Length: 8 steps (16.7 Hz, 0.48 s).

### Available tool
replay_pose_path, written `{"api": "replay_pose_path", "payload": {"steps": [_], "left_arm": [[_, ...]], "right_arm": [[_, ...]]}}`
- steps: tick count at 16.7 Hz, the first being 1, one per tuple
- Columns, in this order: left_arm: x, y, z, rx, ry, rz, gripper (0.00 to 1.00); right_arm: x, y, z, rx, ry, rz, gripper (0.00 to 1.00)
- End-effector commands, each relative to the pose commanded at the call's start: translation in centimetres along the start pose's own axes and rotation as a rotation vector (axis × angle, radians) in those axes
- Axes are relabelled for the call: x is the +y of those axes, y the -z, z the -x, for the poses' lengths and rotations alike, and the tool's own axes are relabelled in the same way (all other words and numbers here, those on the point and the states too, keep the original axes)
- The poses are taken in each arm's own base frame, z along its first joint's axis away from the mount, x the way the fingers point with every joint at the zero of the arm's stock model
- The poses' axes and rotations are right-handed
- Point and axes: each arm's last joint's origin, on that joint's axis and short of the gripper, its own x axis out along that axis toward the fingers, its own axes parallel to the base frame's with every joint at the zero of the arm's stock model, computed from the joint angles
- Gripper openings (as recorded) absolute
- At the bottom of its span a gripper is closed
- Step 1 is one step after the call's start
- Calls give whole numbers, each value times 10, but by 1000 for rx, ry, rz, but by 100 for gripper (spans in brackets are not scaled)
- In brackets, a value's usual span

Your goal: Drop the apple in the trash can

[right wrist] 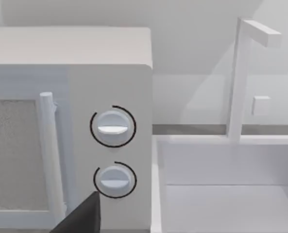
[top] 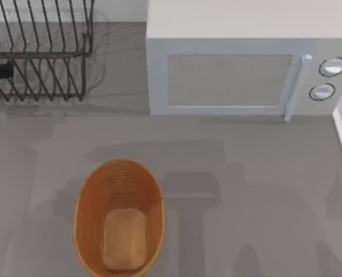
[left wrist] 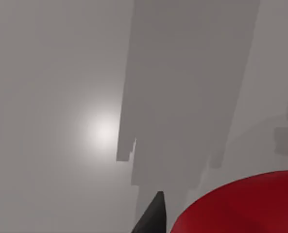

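Left tool's finger (left wrist: 153,216) is showing beside the apple (left wrist: 241,204), grip state unclear; trash can (top: 119,216) is sitting on the surface (top: 245,173).

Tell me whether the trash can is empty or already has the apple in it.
Empty: the trash can shows only its bare tan bottom from above. The apple sits close against the left wrist camera.

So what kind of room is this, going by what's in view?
Most likely a kitchen counter, in simulation. A white microwave with two dials stands at the back, a black wire dish rack is at the back left, and a sink with a faucet sits to the microwave's right.
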Motion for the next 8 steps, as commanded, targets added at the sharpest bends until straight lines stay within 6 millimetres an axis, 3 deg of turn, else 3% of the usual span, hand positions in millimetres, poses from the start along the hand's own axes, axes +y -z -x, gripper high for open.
{"api": "replay_pose_path", "payload": {"steps": [8], "left_arm": [[-103,54,-6,26,38,564,0]], "right_arm": [[0,0,0,0,0,0,100]]}}
